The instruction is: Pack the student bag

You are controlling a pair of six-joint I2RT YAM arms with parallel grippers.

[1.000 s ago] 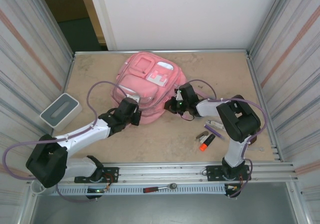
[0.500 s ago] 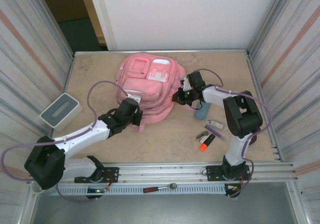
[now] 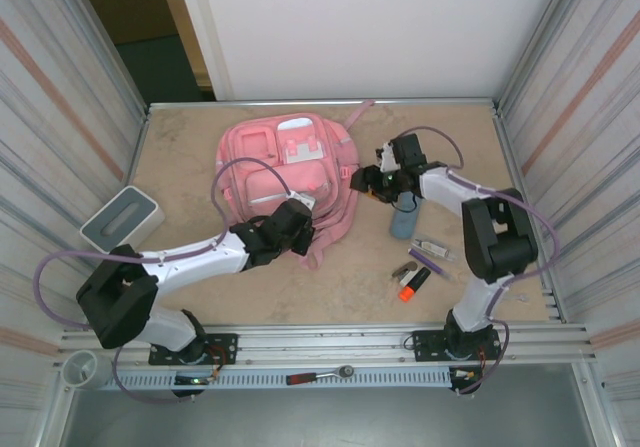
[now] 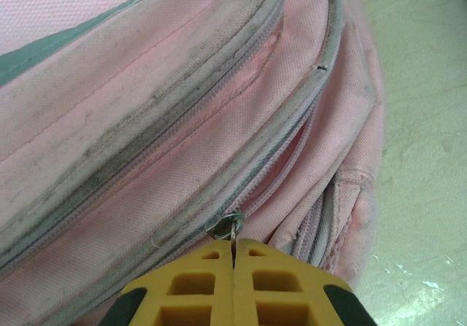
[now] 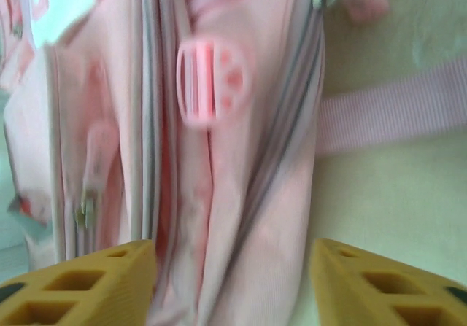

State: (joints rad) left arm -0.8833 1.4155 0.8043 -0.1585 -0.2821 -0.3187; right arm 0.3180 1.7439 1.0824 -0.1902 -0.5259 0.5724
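The student bag (image 3: 325,182) is matt pink woven cloth, soiled grey along its zip tracks; its zip pull (image 4: 228,226) is shiny metal. The left pincer (image 4: 234,253) is matt yellow plastic. The table (image 3: 180,142) looks smooth, mottled, faintly glossy.

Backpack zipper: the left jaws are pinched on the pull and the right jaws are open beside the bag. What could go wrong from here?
1. The left jaws pinch only the small zipper pull at their very tips, so a tug may make it slip out.
2. The right jaws stand open on nothing, so the backpack is unbraced; pulling could drag the whole bag instead of moving the zipper.
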